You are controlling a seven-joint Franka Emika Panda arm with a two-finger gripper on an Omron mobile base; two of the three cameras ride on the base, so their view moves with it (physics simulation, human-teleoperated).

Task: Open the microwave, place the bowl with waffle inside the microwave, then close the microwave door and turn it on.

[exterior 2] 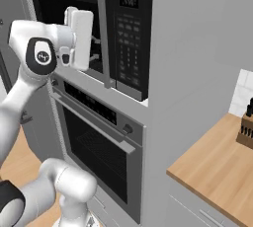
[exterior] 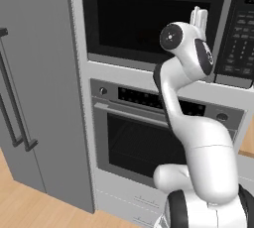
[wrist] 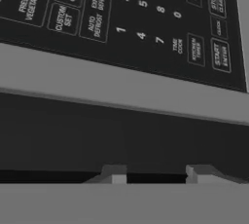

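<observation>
The microwave (exterior: 149, 24) sits in the wall column with its black microwave door (exterior 2: 64, 4) shut. Its grey vertical bar handle (exterior 2: 104, 33) stands between the dark window and the keypad (exterior 2: 129, 38). My gripper (exterior 2: 95, 48) points at the door just left of that handle, at mid height. In the hand view the handle (wrist: 121, 89) runs as a grey band across the picture, with the keypad (wrist: 121, 9) beyond it. My gripper (wrist: 159, 174) shows its two fingertips (wrist: 114, 174) apart, with nothing between them. The bowl and the waffle are out of view.
A steel oven (exterior: 149, 138) with knobs and a horizontal handle sits right under the microwave. A tall grey fridge (exterior: 34, 98) stands to the left. A wooden counter (exterior 2: 217, 171) with a knife block (exterior 2: 245, 130) lies to the right.
</observation>
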